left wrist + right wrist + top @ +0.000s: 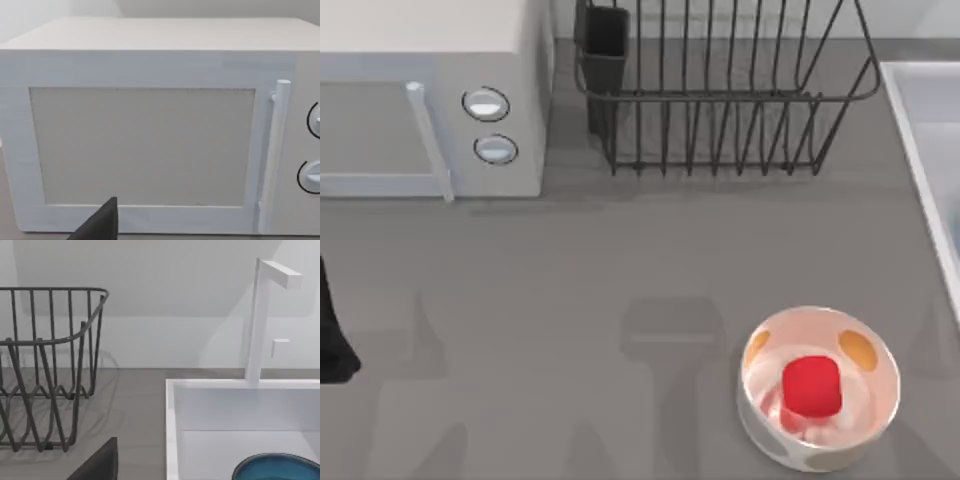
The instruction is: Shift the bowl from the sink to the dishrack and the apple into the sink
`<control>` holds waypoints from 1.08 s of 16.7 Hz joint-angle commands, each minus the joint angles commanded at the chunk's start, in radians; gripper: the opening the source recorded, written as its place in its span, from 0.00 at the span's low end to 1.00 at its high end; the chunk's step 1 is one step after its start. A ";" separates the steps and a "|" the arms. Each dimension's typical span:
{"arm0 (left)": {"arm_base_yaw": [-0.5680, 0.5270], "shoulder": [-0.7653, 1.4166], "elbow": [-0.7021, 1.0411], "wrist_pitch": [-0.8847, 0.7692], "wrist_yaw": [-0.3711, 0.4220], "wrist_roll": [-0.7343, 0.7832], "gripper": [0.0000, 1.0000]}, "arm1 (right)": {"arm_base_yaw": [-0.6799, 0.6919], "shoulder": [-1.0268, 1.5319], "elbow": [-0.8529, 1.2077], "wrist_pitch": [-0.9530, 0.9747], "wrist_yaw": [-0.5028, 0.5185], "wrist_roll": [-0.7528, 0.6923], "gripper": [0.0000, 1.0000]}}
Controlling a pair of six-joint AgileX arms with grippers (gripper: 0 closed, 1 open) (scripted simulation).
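1. Starting nearest to me in the top view, I find the apple (811, 385) sitting inside a white bowl with yellow-orange spots (819, 388) at the near right of the grey table (620, 260).
2. My left arm (332, 340) shows as a dark shape at the table's left edge, parked. A dark fingertip (100, 222) of the left gripper juts into the left wrist view; I cannot tell whether that gripper is released or clenched.
3. A dark fingertip (100, 462) of the right gripper juts into the right wrist view likewise; I cannot tell its state either.
4. The sink (925, 150) runs along the table's right edge. In the right wrist view the bowl (277, 467) lies inside the basin, with its teal-blue top in sight.
5. A white faucet (260, 320) stands upright at the sink's far rim.
6. The dishrack (720, 90) stands at the far middle of the table, left of the sink and apart from it, with its black utensil cup (603, 60) at the left corner.
7. A white microwave (430, 100) occupies the far left, door shut, with two round knobs (486, 104) on its right side.
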 joint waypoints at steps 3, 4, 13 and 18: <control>0.000 0.000 0.000 0.000 0.000 0.000 1.00 | -0.002 0.009 0.008 -0.004 0.000 -0.001 1.00; 0.000 0.000 0.000 0.000 0.000 0.000 1.00 | -0.005 0.027 0.024 -0.013 0.001 -0.004 1.00; 0.000 0.000 0.000 0.000 0.000 0.000 1.00 | -0.079 0.573 0.514 -0.277 -0.004 -0.093 1.00; 0.000 0.000 0.000 0.000 0.000 0.000 1.00 | -0.145 1.053 0.956 -0.515 -0.013 -0.169 1.00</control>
